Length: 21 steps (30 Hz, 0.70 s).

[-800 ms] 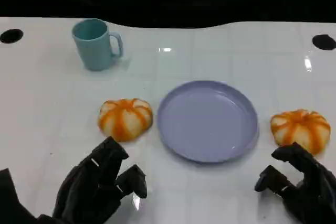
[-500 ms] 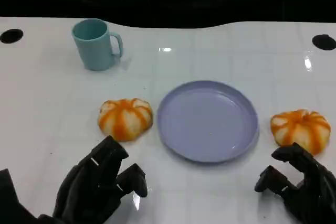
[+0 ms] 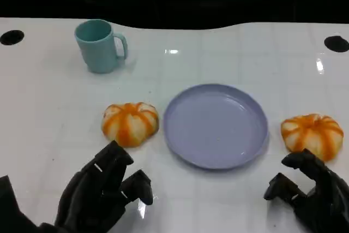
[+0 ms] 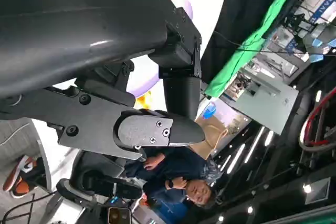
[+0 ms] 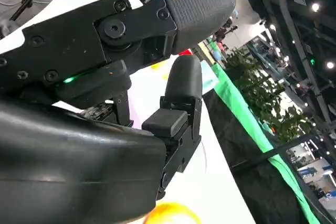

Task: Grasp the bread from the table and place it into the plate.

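- Cup (image 3: 98,45): teal, with a handle on its right side, upright at the far left of the white table (image 3: 229,53), well apart from everything else.
- Left hand (image 3: 103,192): black, at the near left edge; fingers slightly curled, holding nothing. It sits just near of the left bread without touching it. In the left wrist view the same hand (image 4: 131,93) shows its fingertips nearly together, with a person seated beyond the table.
- Left bread (image 3: 130,123): round, orange-and-white striped bun, lying on the table just left of the plate, close to its rim.
- Plate (image 3: 216,125): pale lavender, round, at the centre of the table, nothing on it.
- Right bread (image 3: 312,135): a second striped bun, on the table right of the plate, a small gap from its rim.
- Right hand (image 3: 313,195): black, at the near right corner; fingers parted and bent, empty, fingertips just short of the right bread. The right wrist view shows this hand (image 5: 163,77) with fingers apart.
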Motion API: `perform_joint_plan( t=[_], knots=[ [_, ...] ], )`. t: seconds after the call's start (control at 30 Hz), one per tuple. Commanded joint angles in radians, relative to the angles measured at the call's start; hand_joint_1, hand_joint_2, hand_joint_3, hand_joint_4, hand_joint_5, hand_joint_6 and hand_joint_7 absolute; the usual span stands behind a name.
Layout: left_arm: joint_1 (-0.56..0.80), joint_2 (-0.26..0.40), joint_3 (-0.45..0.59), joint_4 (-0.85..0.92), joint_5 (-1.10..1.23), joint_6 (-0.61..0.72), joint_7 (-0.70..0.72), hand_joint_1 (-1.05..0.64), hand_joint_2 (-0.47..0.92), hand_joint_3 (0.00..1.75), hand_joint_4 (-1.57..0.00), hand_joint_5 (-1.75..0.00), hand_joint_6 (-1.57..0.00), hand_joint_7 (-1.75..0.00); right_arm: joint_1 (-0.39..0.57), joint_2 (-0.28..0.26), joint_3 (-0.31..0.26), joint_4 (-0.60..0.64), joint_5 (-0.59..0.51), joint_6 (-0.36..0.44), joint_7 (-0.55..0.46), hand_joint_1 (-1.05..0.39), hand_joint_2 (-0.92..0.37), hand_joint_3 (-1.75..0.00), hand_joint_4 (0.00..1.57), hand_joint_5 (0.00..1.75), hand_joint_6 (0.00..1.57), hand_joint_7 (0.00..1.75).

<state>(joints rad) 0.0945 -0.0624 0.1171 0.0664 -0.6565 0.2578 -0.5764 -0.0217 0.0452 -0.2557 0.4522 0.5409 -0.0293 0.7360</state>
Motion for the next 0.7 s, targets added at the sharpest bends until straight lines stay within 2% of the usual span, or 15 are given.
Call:
perform_joint_plan(
  t=[0.03,0.13,0.2,0.23,0.27,0.33,0.4,0.43,0.5,0.53,0.7],
  knots=[
    [0.002,0.002,0.003,0.014,0.043,-0.083,-0.013,-0.57,0.92,0.23,-0.68,-1.75,-0.5,-1.45,0.003,-0.01,-0.001,-0.003,-0.009,-0.024,-0.004,-0.51,-0.92,-0.16,0.7,1.44,0.58,1.16],
    [-0.002,0.01,-0.008,0.027,0.096,-0.172,-0.025,-0.58,0.92,0.25,-0.6,-1.73,-0.48,-1.36,0.003,-0.007,-0.001,0.0,-0.006,-0.028,-0.001,-0.51,-0.92,-0.16,0.7,1.44,0.58,1.16],
    [-0.011,0.027,-0.02,0.031,0.156,-0.249,-0.03,-0.6,0.92,0.23,-0.49,-1.67,-0.47,-1.18,0.005,-0.005,0.002,-0.003,-0.008,-0.026,-0.007,-0.52,-0.92,-0.17,0.7,1.44,0.59,1.16],
    [-0.014,0.031,-0.023,0.034,0.177,-0.279,-0.03,-0.61,0.92,0.21,-0.46,-1.59,-0.47,-1.05,0.006,-0.004,0.002,-0.006,-0.008,-0.023,-0.01,-0.52,-0.92,-0.15,0.7,1.44,0.6,1.15],
    [-0.021,0.041,-0.03,0.035,0.218,-0.331,-0.027,-0.61,0.92,0.2,-0.44,-1.56,-0.47,-1.0,0.008,-0.002,0.003,-0.013,-0.004,-0.012,-0.016,-0.52,-0.92,-0.15,0.7,1.44,0.6,1.14],
    [-0.029,0.051,-0.038,0.042,0.265,-0.397,-0.024,-0.6,0.92,0.18,-0.43,-1.32,-0.5,-0.68,0.011,0.0,0.004,-0.022,0.0,0.002,-0.024,-0.52,-0.92,-0.12,0.69,1.45,0.62,1.12],
    [-0.042,0.066,-0.041,0.06,0.301,-0.454,-0.027,-0.6,0.92,0.18,-0.43,-1.27,-0.52,-0.6,0.012,0.002,0.005,-0.027,0.001,0.006,-0.027,-0.52,-0.92,-0.11,0.68,1.46,0.62,1.12],
    [-0.05,0.076,-0.043,0.072,0.32,-0.485,-0.029,-0.6,0.92,0.16,-0.4,-1.19,-0.51,-0.48,0.013,0.004,0.006,-0.029,0.001,0.006,-0.029,-0.51,-0.92,-0.12,0.69,1.47,0.63,1.12],
    [-0.065,0.094,-0.047,0.096,0.359,-0.548,-0.026,-0.6,0.92,0.16,-0.39,-1.15,-0.51,-0.4,0.011,0.004,0.006,-0.028,0.002,0.007,-0.026,-0.51,-0.92,-0.12,0.68,1.48,0.64,1.13],
    [-0.07,0.099,-0.049,0.107,0.374,-0.574,-0.022,-0.6,0.92,0.14,-0.38,-1.06,-0.52,-0.32,0.009,0.003,0.007,-0.027,0.003,0.008,-0.023,-0.51,-0.92,-0.13,0.68,1.48,0.64,1.13],
    [-0.1,0.209,-0.074,0.067,0.694,-0.728,0.131,-0.57,0.92,0.16,-0.23,-0.78,-0.44,-0.11,-0.007,0.005,0.011,-0.004,-0.004,-0.011,-0.009,-0.51,-0.92,-0.16,0.66,1.49,0.59,1.15]
  ],
)
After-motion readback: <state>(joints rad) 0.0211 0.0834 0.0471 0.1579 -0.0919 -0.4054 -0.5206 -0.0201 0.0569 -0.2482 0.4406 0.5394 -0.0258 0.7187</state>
